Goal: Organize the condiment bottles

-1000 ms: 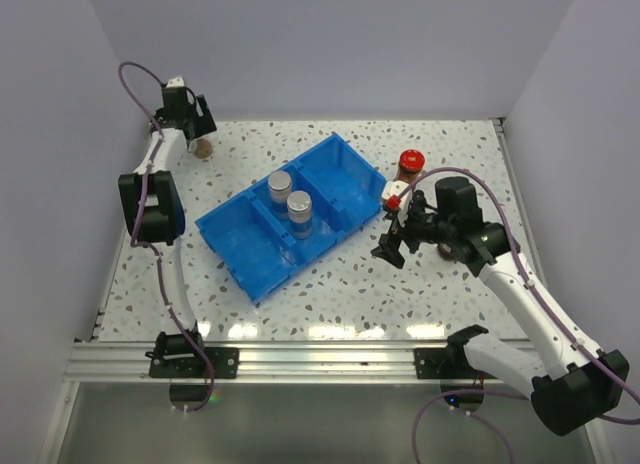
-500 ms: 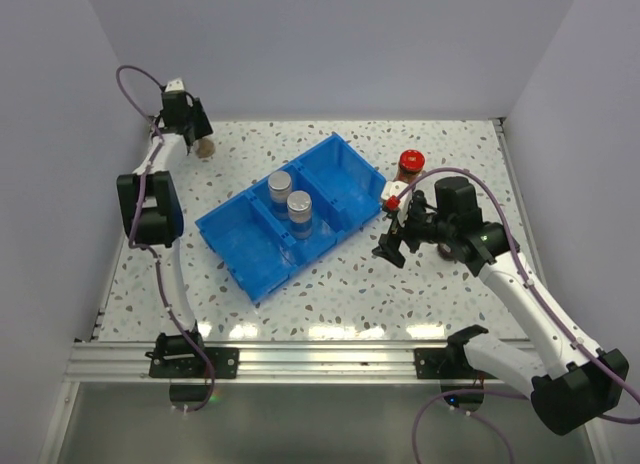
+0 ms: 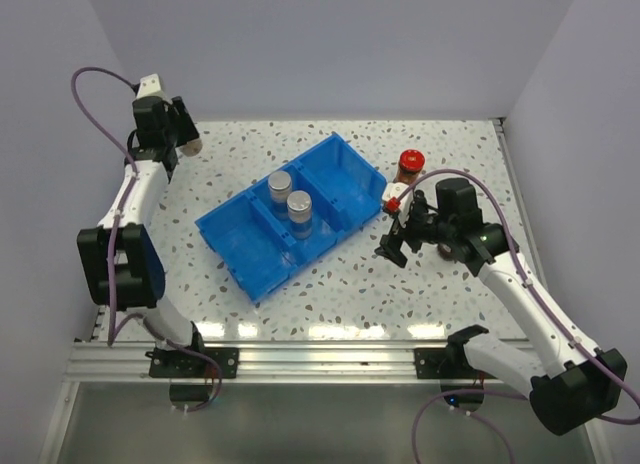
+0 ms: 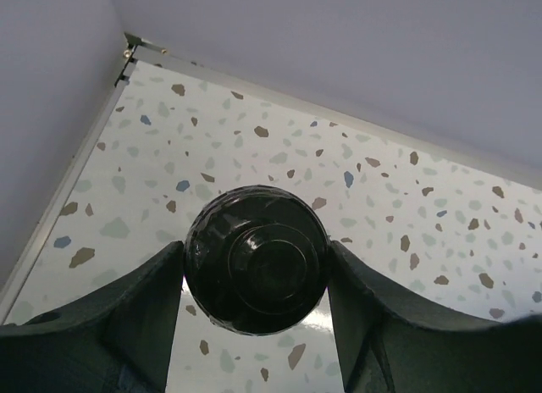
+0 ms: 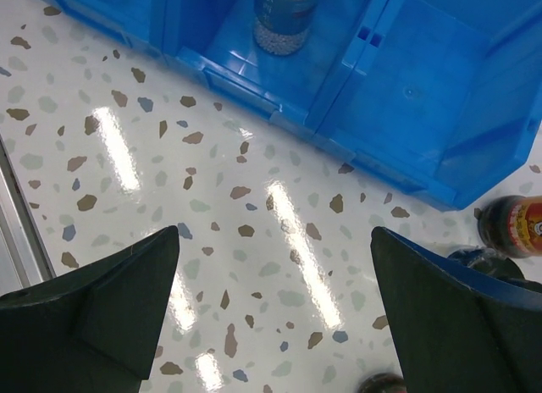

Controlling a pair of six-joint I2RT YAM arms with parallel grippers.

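My left gripper is shut on a black-capped bottle and holds it above the table's back left corner. The cap sits between both fingers in the left wrist view. Two silver-capped bottles stand in the middle compartment of the blue bin. A red-capped bottle stands right of the bin; its dark brown body shows in the right wrist view. My right gripper is open and empty over bare table just right of the bin.
The bin's left and right compartments hold nothing. A dark round object shows at the bottom edge of the right wrist view; I cannot tell what it is. Walls close the back and both sides. A metal rail runs along the near edge.
My left gripper has risen and moved left with the black-capped bottle, lifting it off the table. The right arm has barely moved.
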